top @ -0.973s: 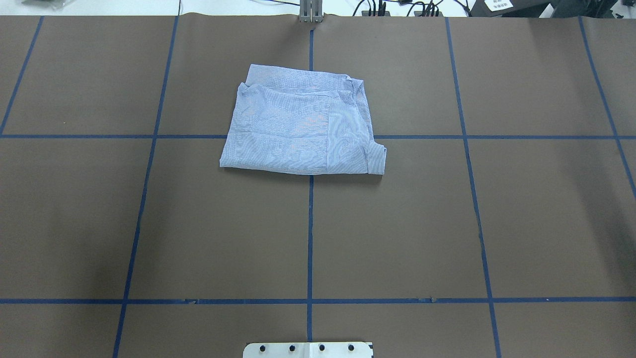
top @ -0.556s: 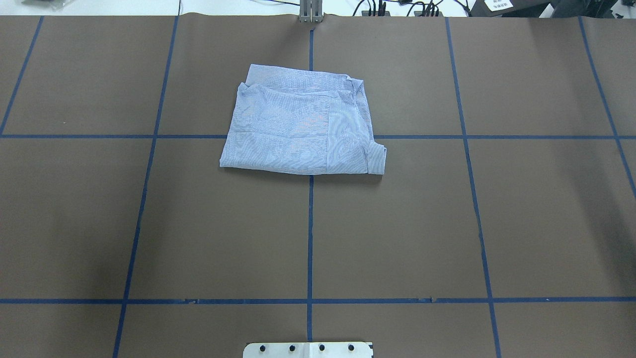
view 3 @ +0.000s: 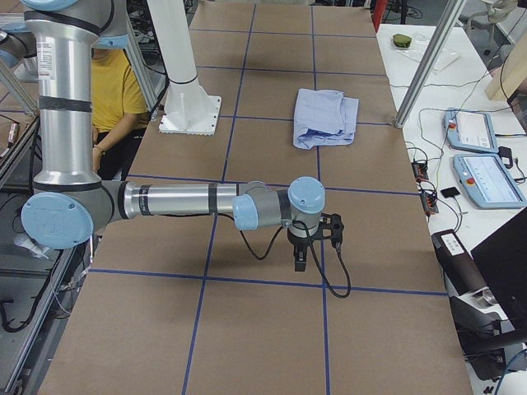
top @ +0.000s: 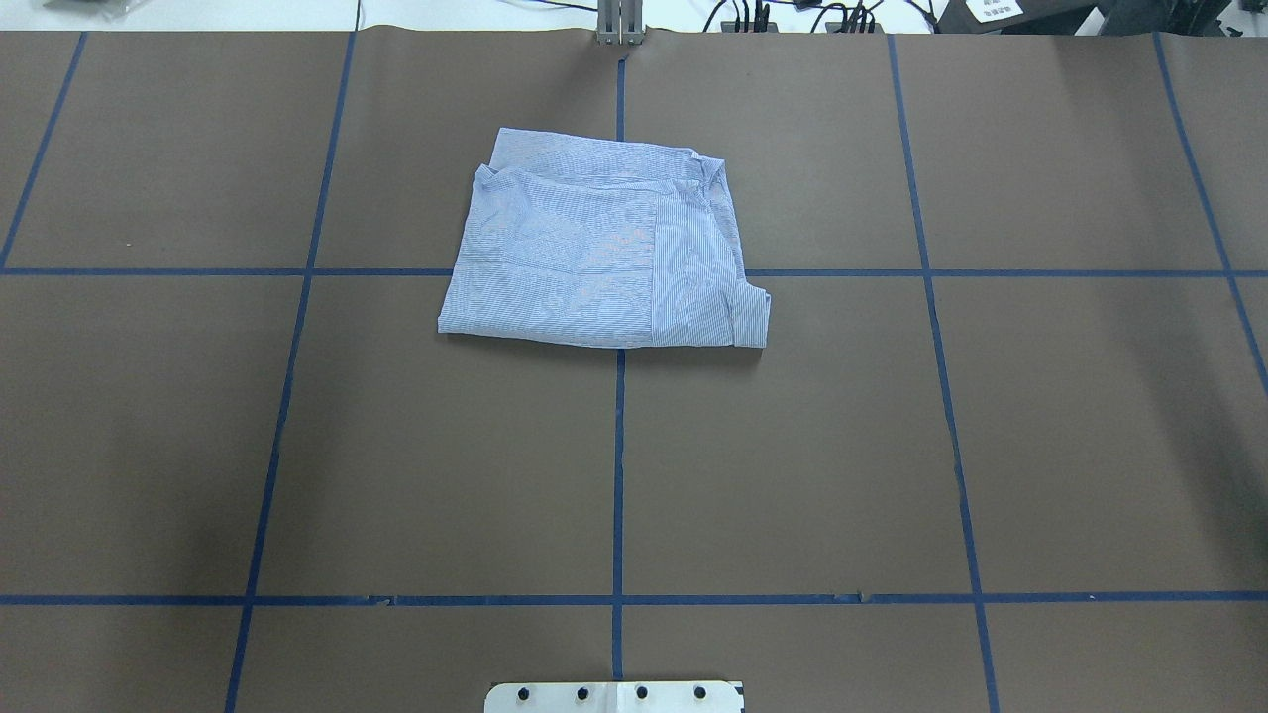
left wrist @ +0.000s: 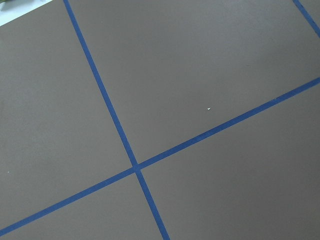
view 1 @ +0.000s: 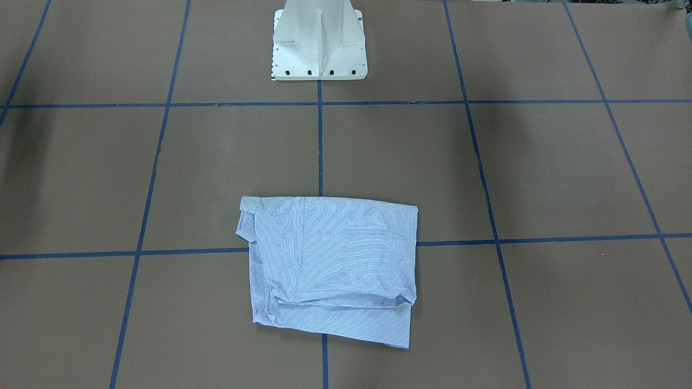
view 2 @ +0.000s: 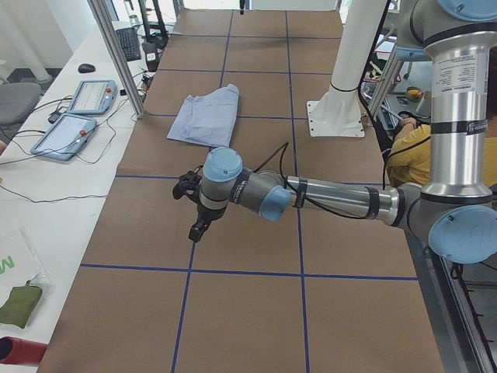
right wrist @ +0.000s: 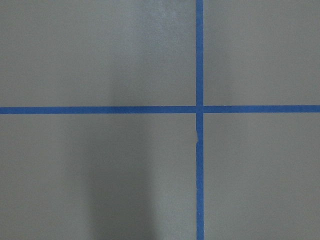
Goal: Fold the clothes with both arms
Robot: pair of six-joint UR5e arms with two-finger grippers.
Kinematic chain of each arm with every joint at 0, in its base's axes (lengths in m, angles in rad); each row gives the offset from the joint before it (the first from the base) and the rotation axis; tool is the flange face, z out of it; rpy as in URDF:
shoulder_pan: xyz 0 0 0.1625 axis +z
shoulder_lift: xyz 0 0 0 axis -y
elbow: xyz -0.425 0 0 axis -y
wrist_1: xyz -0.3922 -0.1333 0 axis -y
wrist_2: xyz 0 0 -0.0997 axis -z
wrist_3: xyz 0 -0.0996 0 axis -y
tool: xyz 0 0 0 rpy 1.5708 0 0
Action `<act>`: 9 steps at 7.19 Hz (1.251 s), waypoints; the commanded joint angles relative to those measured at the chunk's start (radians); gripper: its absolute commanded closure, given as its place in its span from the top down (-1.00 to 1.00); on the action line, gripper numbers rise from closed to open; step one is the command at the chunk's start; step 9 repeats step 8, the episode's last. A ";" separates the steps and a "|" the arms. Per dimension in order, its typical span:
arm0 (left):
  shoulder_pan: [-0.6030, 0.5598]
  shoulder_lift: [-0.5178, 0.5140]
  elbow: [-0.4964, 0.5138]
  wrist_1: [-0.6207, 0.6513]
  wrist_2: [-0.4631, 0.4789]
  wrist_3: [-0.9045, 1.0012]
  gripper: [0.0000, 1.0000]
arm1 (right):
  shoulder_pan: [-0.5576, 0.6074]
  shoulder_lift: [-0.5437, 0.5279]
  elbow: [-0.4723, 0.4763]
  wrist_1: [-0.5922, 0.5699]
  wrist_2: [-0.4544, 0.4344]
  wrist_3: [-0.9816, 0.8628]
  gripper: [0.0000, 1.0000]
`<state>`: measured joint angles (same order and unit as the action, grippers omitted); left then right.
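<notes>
The light blue striped shirt (top: 604, 248) lies folded into a rough rectangle on the brown table, across the centre tape line on the far side from the robot. It also shows in the front-facing view (view 1: 330, 265) and in both side views (view 2: 206, 116) (view 3: 325, 117). No gripper touches it. My left gripper (view 2: 196, 231) hangs over bare table far to the shirt's left. My right gripper (view 3: 299, 262) hangs over bare table far to its right. I cannot tell whether either is open or shut. Both wrist views show mostly brown table and blue tape.
The white pedestal base (view 1: 319, 43) stands at the robot's side of the table. Blue tape lines (top: 618, 475) grid the brown cover. Control tablets (view 2: 78, 116) (view 3: 486, 156) and metal posts (view 3: 424, 62) stand past the far edge. A person in yellow (view 3: 115, 90) sits behind the robot.
</notes>
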<state>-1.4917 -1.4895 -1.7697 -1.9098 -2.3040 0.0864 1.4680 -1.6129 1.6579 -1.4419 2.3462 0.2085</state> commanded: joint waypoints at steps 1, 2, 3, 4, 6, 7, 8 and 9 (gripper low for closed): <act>-0.001 0.000 -0.001 -0.008 0.002 -0.001 1.00 | -0.001 0.002 0.000 0.000 -0.001 0.002 1.00; -0.001 0.000 -0.002 -0.008 0.000 -0.001 1.00 | -0.001 0.002 0.005 0.002 0.002 0.003 1.00; -0.001 0.000 -0.002 -0.008 0.000 -0.001 1.00 | -0.001 0.002 0.006 0.002 0.002 0.003 1.00; -0.001 0.000 -0.005 -0.008 0.000 -0.001 1.00 | -0.001 0.013 0.003 0.000 0.002 0.003 1.00; -0.001 0.000 -0.010 -0.008 0.000 -0.001 1.00 | -0.001 0.016 0.002 0.000 0.005 0.005 1.00; -0.001 0.000 -0.013 -0.008 0.000 -0.001 1.00 | -0.001 0.016 0.002 0.000 0.004 0.003 1.00; -0.001 0.000 -0.017 -0.008 -0.003 -0.002 1.00 | -0.001 0.016 0.002 0.000 0.004 0.003 1.00; -0.001 0.000 -0.017 -0.008 -0.003 -0.002 1.00 | -0.001 0.016 0.002 0.000 0.004 0.003 1.00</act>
